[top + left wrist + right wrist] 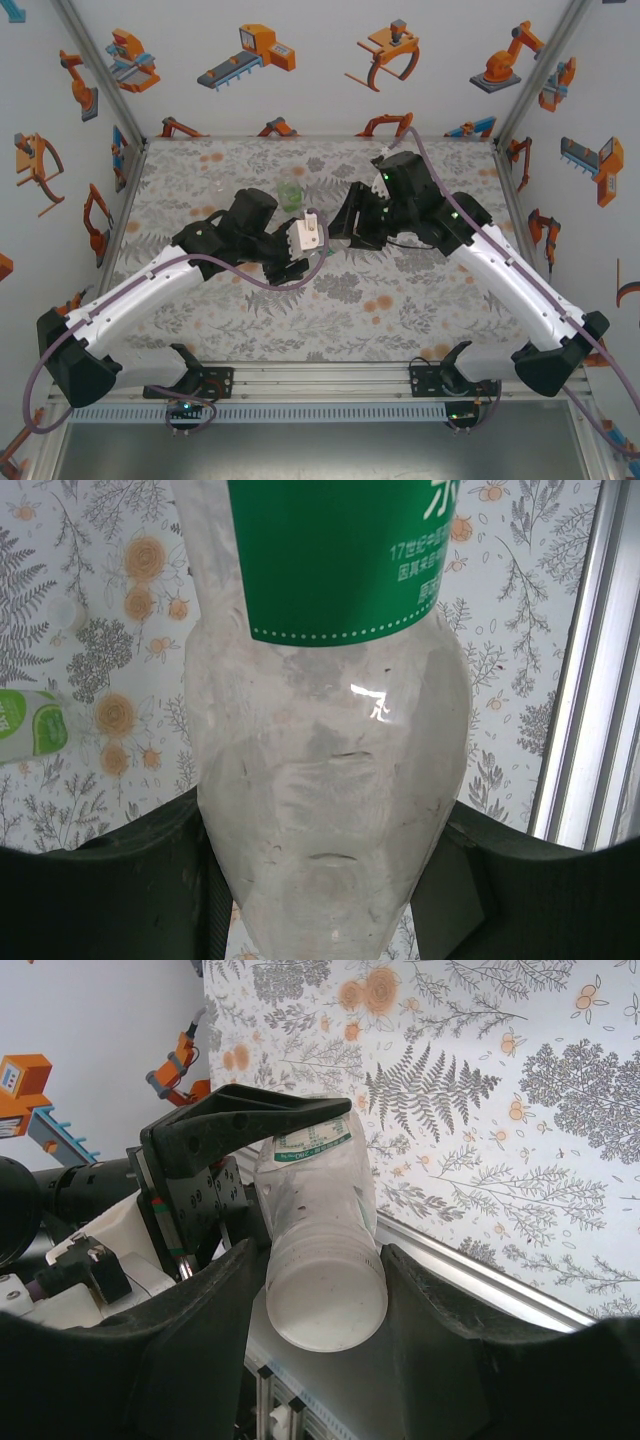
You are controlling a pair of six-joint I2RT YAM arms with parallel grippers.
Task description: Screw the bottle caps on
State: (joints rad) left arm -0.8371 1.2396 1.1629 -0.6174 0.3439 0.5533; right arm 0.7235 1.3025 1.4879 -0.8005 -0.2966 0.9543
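A clear bottle (330,730) with a green label is held off the table, my left gripper (325,880) shut on its lower body. In the right wrist view the same bottle (315,1190) points its white cap (327,1305) at the camera. My right gripper (325,1300) sits around that cap, a finger lying against each side of it. The left gripper's black fingers (250,1120) clamp the bottle further back. From above, both grippers meet mid-table, the left (300,262) and the right (345,225). A short green bottle (291,196) stands behind them and shows again in the left wrist view (30,723).
The floral table (330,300) has open room in front of and to the sides of the arms. An aluminium rail (585,660) edges it. White walls with robot stickers close in the back and both sides.
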